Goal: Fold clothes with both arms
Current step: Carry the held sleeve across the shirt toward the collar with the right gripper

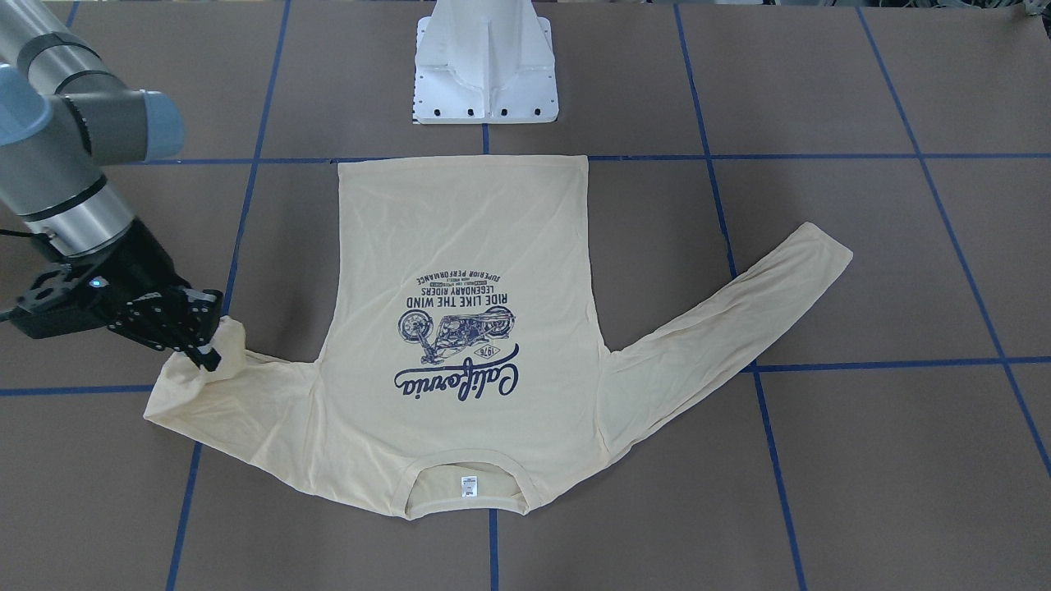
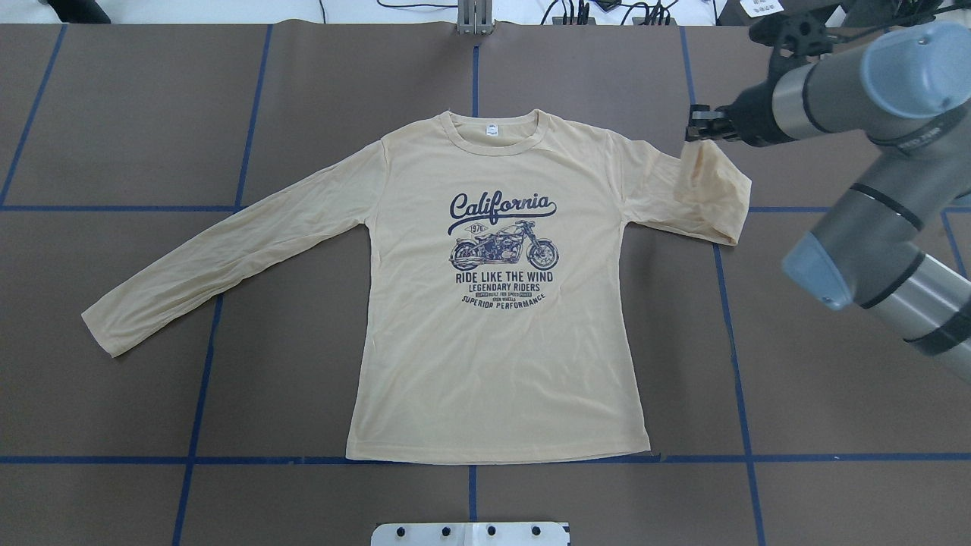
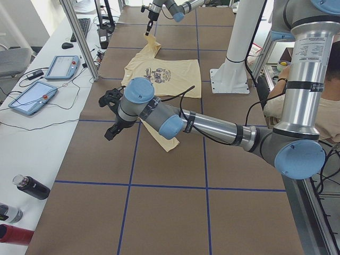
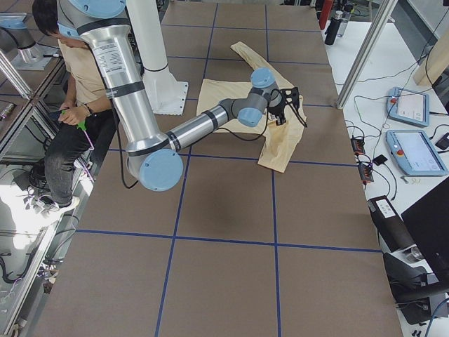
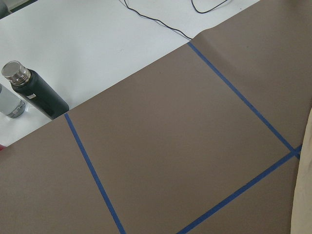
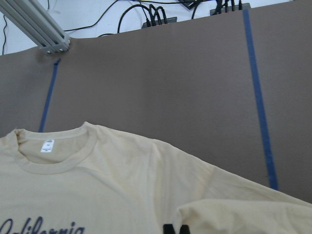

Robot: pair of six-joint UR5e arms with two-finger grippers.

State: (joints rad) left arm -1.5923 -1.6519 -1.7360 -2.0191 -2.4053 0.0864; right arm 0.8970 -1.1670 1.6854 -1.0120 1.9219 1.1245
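The cream-yellow long-sleeved T-shirt (image 2: 493,364) lies flat, print side up, with its collar at the table's far edge. My right gripper (image 2: 698,133) is shut on the end of the shirt's left sleeve (image 2: 713,189) and holds it lifted and doubled back beside the shoulder; it also shows in the front view (image 1: 204,349). The other sleeve (image 2: 227,250) lies stretched out flat. My left gripper (image 3: 110,130) shows only in the left side view, above bare table beyond that sleeve; it is open. The left wrist view shows only the shirt's edge (image 5: 304,195).
The white pedestal base (image 1: 484,66) stands just behind the shirt's hem. Bottles (image 5: 34,92) stand on the white bench beyond the table's left end, beside tablets (image 3: 29,98) and an aluminium post (image 3: 79,37). A seated person (image 4: 77,70) is behind the robot.
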